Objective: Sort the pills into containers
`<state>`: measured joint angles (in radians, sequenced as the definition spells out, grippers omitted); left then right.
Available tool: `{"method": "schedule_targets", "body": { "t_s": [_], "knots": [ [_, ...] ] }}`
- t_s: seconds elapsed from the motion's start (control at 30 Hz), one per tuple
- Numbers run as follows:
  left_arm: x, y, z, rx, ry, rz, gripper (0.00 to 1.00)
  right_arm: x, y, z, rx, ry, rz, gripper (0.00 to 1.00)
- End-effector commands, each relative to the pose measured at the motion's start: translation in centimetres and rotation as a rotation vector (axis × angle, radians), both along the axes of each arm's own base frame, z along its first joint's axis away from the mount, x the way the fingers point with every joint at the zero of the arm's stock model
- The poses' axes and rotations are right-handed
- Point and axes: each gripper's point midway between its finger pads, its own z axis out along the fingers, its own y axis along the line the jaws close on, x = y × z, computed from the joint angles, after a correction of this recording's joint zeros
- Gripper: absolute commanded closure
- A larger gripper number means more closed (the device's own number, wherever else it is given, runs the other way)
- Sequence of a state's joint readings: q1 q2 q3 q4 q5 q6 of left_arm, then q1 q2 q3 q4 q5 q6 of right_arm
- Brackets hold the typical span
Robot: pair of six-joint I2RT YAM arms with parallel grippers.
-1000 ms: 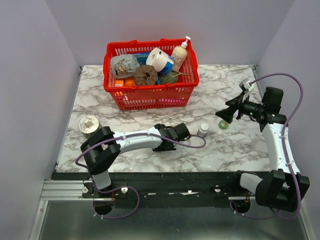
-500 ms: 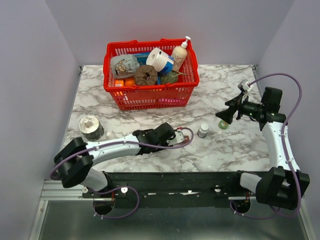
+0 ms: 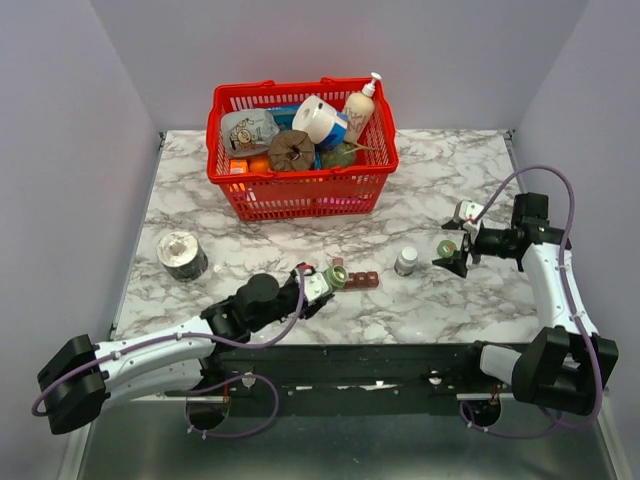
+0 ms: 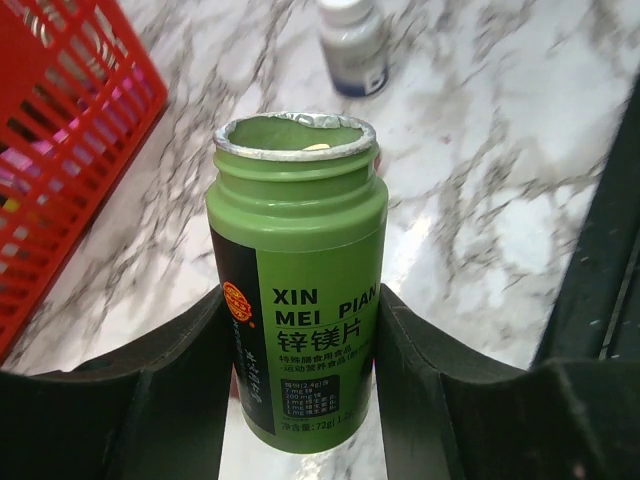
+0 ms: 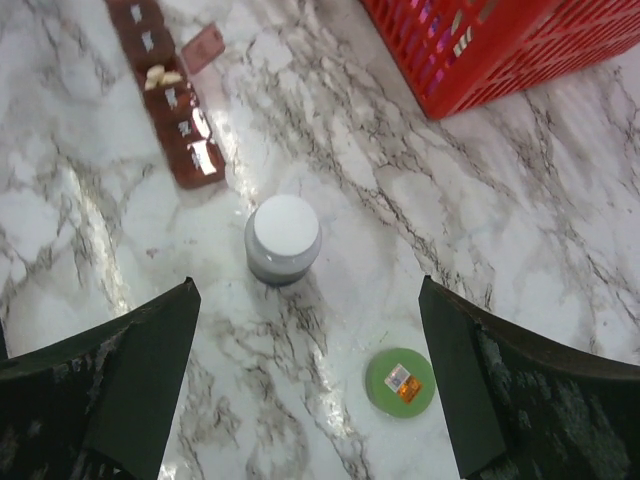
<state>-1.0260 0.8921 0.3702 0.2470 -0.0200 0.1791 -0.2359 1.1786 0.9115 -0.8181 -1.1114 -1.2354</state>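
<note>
Step in hand, by est.: recapping. Uncapped green bottle (image 4: 295,230) is being clamped upright by L gripper (image 4: 300,380), just beside pill strip (image 5: 168,100) lying on surface (image 5: 520,250). R gripper (image 5: 308,320) is being held spread, empty. Next, prob.: R gripper grasping green cap is being called for.

Narrow dark red-brown containers (image 5: 190,128) strip, lying flat, 1 lid (image 5: 203,45) flipped open, pale pills (image 5: 163,76) in that compartment
</note>
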Motion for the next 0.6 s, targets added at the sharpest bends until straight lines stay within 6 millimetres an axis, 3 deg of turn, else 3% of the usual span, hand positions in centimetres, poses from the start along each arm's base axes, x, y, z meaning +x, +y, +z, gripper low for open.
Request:
{"method": "schedule_targets", "body": {
  "t_s": [0.0,0.13,0.2,0.3,0.4,0.47,0.57],
  "knots": [
    [-2.8,-2.3,7.2,-0.377,-0.058,-0.169,1.0,-0.9,-1.5,-2.4,-0.223,-0.125,0.141,0.0],
    [-5.1,-2.1,9.4,-0.529,-0.049,-0.266,1.0,0.9,-4.4,-5.7,-0.392,-0.044,0.176,0.0],
    [-6.0,-2.3,9.4,-0.533,-0.045,-0.314,1.0,1.8,-5.9,-7.5,-0.486,-0.01,0.175,0.0],
    [-5.7,-2.2,8.5,-0.485,-0.058,-0.303,1.0,3.8,-7.3,-9.6,-0.595,-0.003,0.155,0.0],
    [-5.4,-1.9,8.5,-0.477,-0.095,-0.295,1.0,5.6,-8.1,-10.9,-0.634,0.025,0.109,0.0],
    [-5.3,-1.9,8.1,-0.465,-0.093,-0.291,1.0,7.1,-8.5,-10.6,-0.637,0.05,0.065,0.0],
    [-5.3,-1.9,7.2,-0.441,-0.08,-0.292,1.0,7.7,-8.9,-11.6,-0.658,0.107,0.044,0.0]
  ]
}}
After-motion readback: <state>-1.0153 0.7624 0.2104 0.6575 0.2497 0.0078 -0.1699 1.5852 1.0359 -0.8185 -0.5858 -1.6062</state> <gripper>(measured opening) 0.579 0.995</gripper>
